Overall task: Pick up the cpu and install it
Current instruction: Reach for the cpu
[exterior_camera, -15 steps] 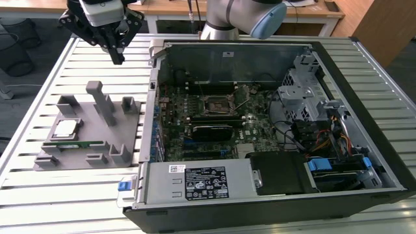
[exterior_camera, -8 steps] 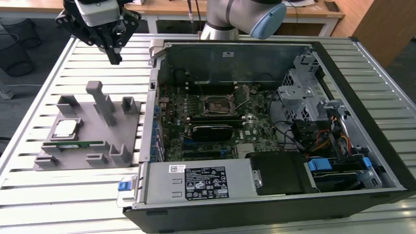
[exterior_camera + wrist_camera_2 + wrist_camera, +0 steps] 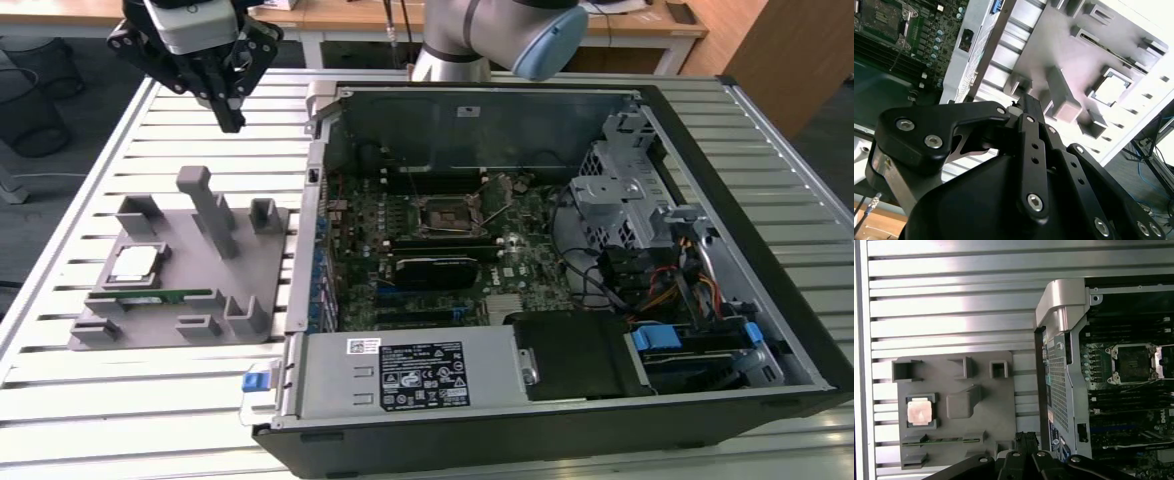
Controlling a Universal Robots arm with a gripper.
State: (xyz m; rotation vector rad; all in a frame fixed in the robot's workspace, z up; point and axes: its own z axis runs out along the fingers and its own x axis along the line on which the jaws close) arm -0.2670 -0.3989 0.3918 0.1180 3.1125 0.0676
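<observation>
Exterior view: cpu seated in its tray, gripper empty

The cpu (image 3: 134, 265) lies flat in a square pocket of the grey moulded tray (image 3: 260, 270), at the tray edge away from the open computer case (image 3: 507, 120). Thin, stiff and light, its smooth metal lid looks slippery, so the side edges seem the place to pinch. The gripper (image 3: 230, 122) hangs above the slatted metal table (image 3: 120, 140), fingers pressed together on nothing

The end effector (image 3: 232, 121) hangs high, pointing down, closed and empty.
</observation>
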